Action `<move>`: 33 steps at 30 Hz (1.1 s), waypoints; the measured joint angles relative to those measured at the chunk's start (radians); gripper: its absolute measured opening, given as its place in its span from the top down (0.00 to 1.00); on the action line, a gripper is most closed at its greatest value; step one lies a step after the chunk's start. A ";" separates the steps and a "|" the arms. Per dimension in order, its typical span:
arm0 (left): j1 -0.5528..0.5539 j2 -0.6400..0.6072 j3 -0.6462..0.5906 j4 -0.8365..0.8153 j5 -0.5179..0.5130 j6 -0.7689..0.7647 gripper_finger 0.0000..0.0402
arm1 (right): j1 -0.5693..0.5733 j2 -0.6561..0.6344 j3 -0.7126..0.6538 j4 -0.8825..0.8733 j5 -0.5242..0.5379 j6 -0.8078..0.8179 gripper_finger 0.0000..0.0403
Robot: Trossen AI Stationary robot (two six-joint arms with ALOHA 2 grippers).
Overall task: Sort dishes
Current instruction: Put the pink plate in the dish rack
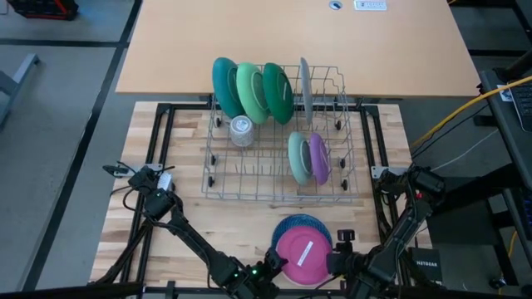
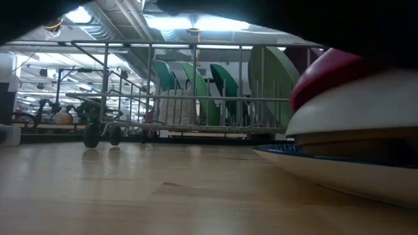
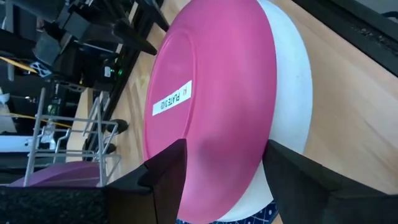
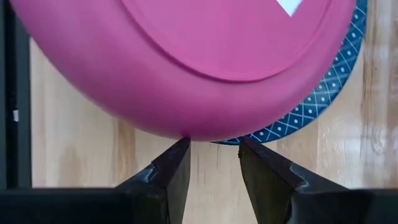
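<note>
A pink plate (image 1: 301,253) lies upside down on top of a stack, over a white bowl (image 3: 289,93) and a blue patterned plate (image 1: 295,224), near the table's front edge. My left gripper (image 3: 225,144) comes at the stack's left rim. It is open, with the pink plate's rim and the white bowl's wall between its fingers. My right gripper (image 4: 211,146) points down at the stack's right side. It is open, its fingertips just off the pink rim (image 4: 186,130), with bare table between them. My left gripper has one finger (image 3: 171,177) over the pink plate's upturned base and the other finger (image 3: 292,177) beside the white bowl's wall. It comes in slanting down from the table's left. Whether either finger touches, I cannot tell. The stack rests on the table.
A wire dish rack (image 1: 332,187) stands mid-table. It holds teal and green plates (image 1: 249,87) upright, a grey plate (image 1: 305,87), a pale green and a purple dish (image 1: 309,158), and a clear jar (image 1: 241,130). Bare wood lies between the rack and the stack.
</note>
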 joint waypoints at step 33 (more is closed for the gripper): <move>0.000 -0.002 0.002 0.125 -0.381 0.081 0.94 | 0.001 0.000 0.051 0.000 0.013 -0.082 0.64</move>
